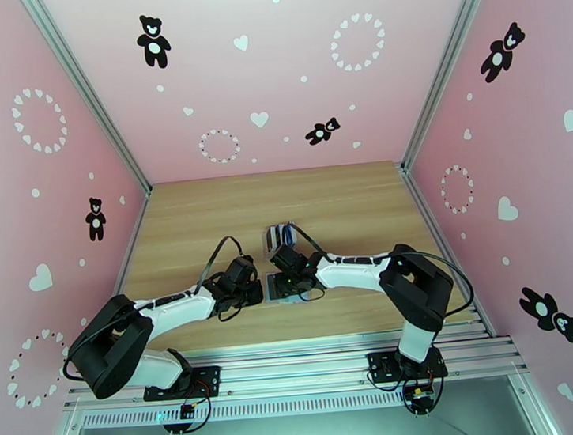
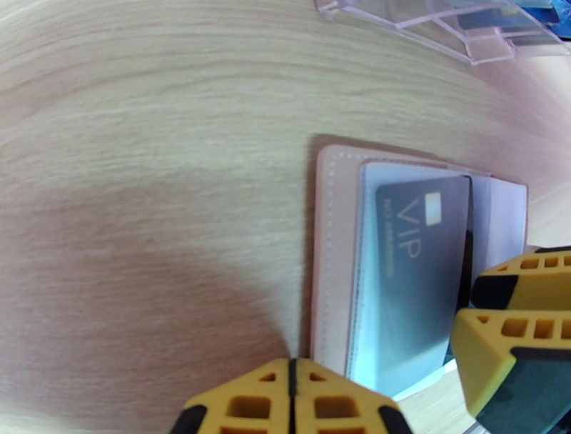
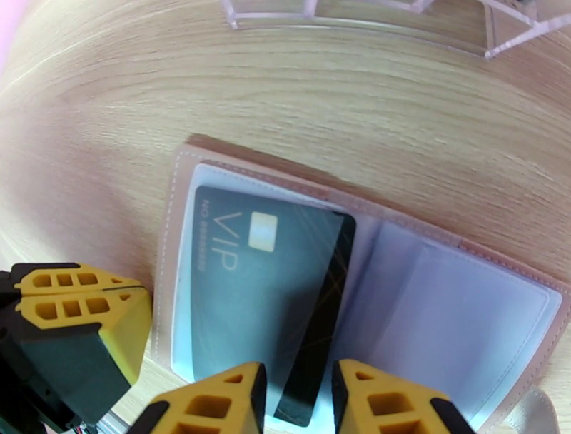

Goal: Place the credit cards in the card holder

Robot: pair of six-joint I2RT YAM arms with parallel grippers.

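**One card in the open holder, two grippers crowding it**

Three pink walls (image 1: 275, 72) with bears and hearts close in the wooden desk (image 1: 207, 220). Two arms reach from the near edge and meet at its middle.

Past them stands one clear slotted stand (image 1: 278, 237) with dark and blue cards in it; I cannot count those. It is apart from the holder, on its far side.

The one card holder (image 2: 330, 271) lies open and flat on the desk, with its clear sleeves facing up. One dark credit card (image 3: 250, 300), marked VIP, sits mostly inside the left sleeve. A bare black strip of it shows toward the spine.

The left gripper (image 2: 289, 400) is fully closed on nothing, just beside the holder's left near corner. The right gripper (image 3: 296, 400) hangs over the holder's near edge. Its jaws are a narrow gap apart, and the black strip shows between them. Whether they touch the card I cannot tell.
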